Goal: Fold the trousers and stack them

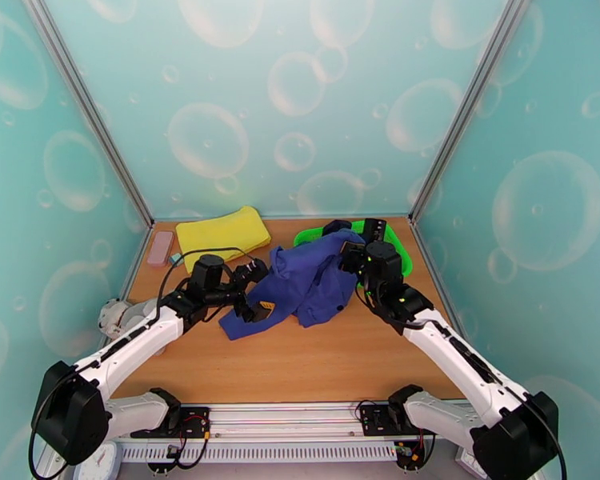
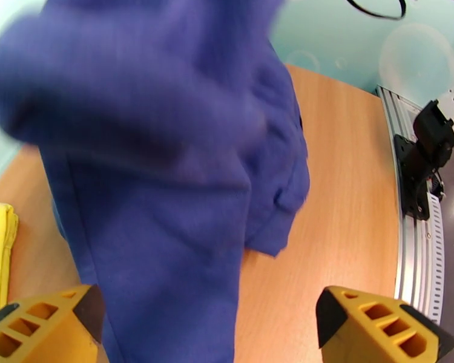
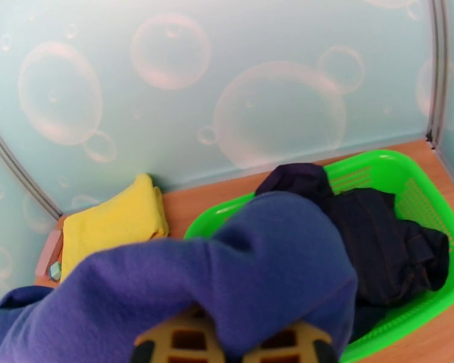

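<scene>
— Hanging in a blue heap from the right gripper (image 3: 230, 343), the trousers (image 1: 304, 283) trail from beside the basket (image 1: 402, 262) down onto the table (image 1: 300, 362). Its jaws are pinched together on a bunch of the cloth.
— And the left gripper (image 2: 209, 307)?
— Jaws wide apart, a fold of the trousers between them, nothing pinched.
— How will they handle?
— Soft and floppy, I'd judge. Light, with no stiffness, likely to sag and crease wherever they aren't held. Neither slippery nor fragile. A single pinch only bunches them.
— So where to take hold?
— A hem or the waistband, I'd say, one corner per gripper, so the legs can be drawn flat. From here I can't tell which end is which.
</scene>
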Robot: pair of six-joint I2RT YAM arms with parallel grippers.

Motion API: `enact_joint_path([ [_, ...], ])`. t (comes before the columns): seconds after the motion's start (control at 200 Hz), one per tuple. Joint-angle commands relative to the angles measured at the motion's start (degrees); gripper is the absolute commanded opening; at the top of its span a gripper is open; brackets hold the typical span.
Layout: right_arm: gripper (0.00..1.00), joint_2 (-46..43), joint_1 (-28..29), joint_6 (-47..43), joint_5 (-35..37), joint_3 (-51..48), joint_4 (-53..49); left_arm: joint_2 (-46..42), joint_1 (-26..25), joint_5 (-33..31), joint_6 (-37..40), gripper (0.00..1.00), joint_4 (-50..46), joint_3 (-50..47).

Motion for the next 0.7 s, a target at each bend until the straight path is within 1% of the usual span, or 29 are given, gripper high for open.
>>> enact_joint_path([
  [0.0,0.0,-2.33,-0.55,-2.4,-1.44,3.13,1.63,-5.55,1.88,8.01,1.96,0.95,0.42,-0.01],
  [0.05,0.0,-2.22,0.34,-2.73,-3.96,2.59,1.15,-8.77,2.67,7.8,0.6,0.96,4.58,-2.66],
  [0.085,0.0,-2.21,1.62,-3.23,-5.57,1.9,1.29,-11.32,2.87,5.61,-1.06,0.99,9.21,-4.69],
  [0.145,0.0,-2.4,4.74,-4.9,-9.46,-0.12,3.18,-14.95,2.42,-2.67,-4.13,0.99,17.65,-8.57],
  [0.2,0.0,-2.37,8.1,-5.97,-12.05,-1.78,4.94,-16.85,1.71,-9.73,-5.42,0.99,23.09,-10.99],
  [0.24,0.0,-2.02,10.86,-6.58,-12.75,-2.54,5.66,-17.24,1.09,-12.69,-6.55,0.99,25.69,-11.96],
  [0.37,0.0,0.41,20.51,-8.58,-10.95,-1.95,5.84,-14.39,-2.4,-12.55,-7.34,0.99,24.84,-10.59],
  [0.405,0.0,1.41,22.8,-8.91,-10.25,-1.31,5.64,-13.2,-3.75,-13.06,-6.91,0.99,23.95,-9.91],
  [0.455,0.0,3.09,25.52,-9.31,-9.77,-0.15,4.94,-11.59,-5.46,-15.36,-6.64,1.0,23.53,-9.4],
  [0.52,0.0,5.53,28.15,-9.62,-9.37,1.71,3.43,-9.6,-6.85,-18.51,-6.82,0.99,23.81,-9.07],
  [0.58,0.0,7.11,30.2,-10.27,-8.37,2.65,2.82,-7.53,-7.43,-19.91,-6.85,0.99,23.74,-8.69],
  [0.635,0.0,7.93,32.21,-10.59,-6.47,2.79,3.2,-5.75,-7.7,-19.12,-6.82,1.0,23.52,-8.23],
  [0.695,0.0,8.2,33.05,-10.84,-6.1,2.35,4.34,-4.17,-7.93,-16.18,-6.52,0.99,23.03,-8.03],
])
